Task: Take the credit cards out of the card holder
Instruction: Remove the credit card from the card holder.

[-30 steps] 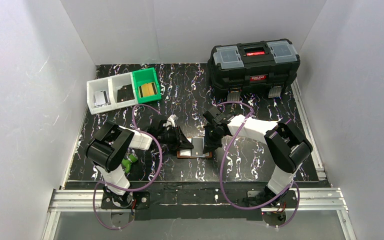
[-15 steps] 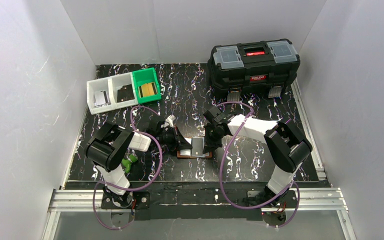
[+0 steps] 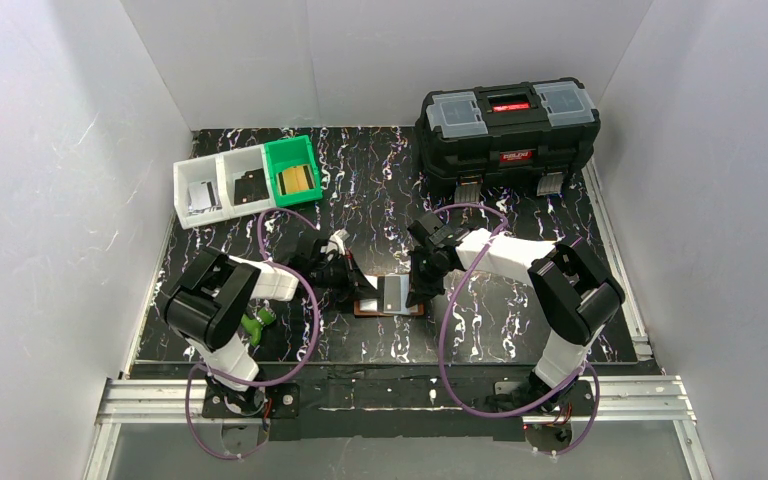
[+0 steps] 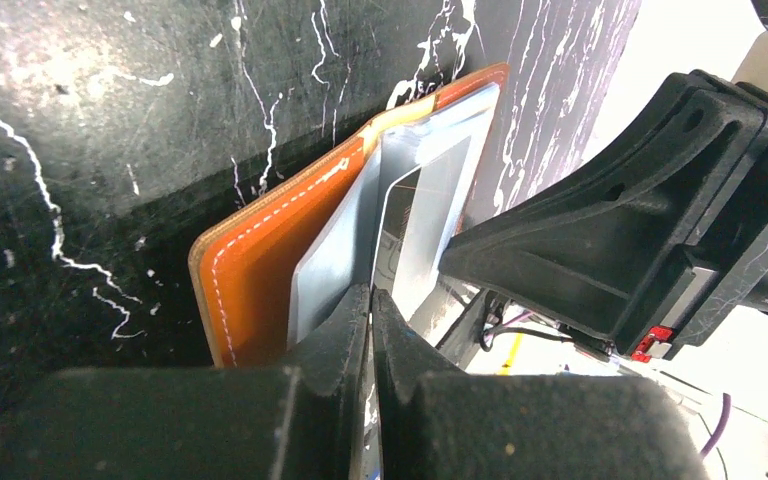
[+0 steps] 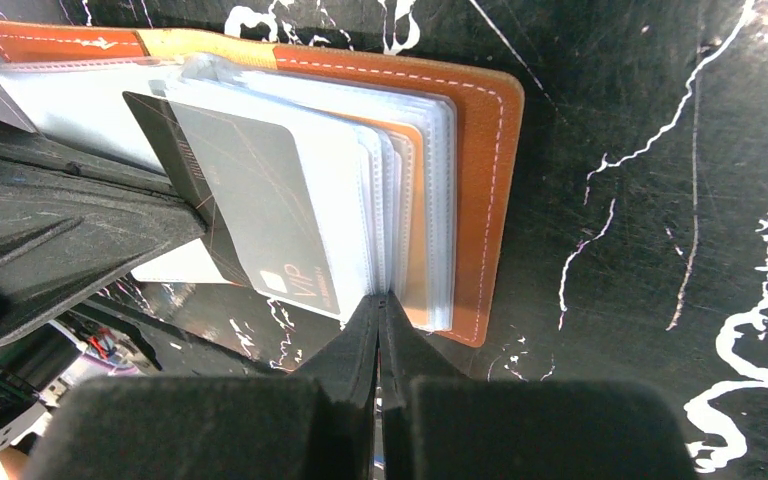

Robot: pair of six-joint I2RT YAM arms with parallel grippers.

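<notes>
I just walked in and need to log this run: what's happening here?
Both arms are working on the open card holder lying on the table. The left gripper, jaws shut, pinches a grey card that sits askew, partly out of its clear pocket. The right gripper, jaws shut, is at the pockets' edge.

A robotics lab test cell: white panels [image 3: 50,150] box in a black marbled table [image 3: 380,190], aluminium rails [image 3: 150,396] at six o'clock, a toolbox [image 3: 508,125] at one o'clock, parts bins [image 3: 222,182] at eleven.
</notes>
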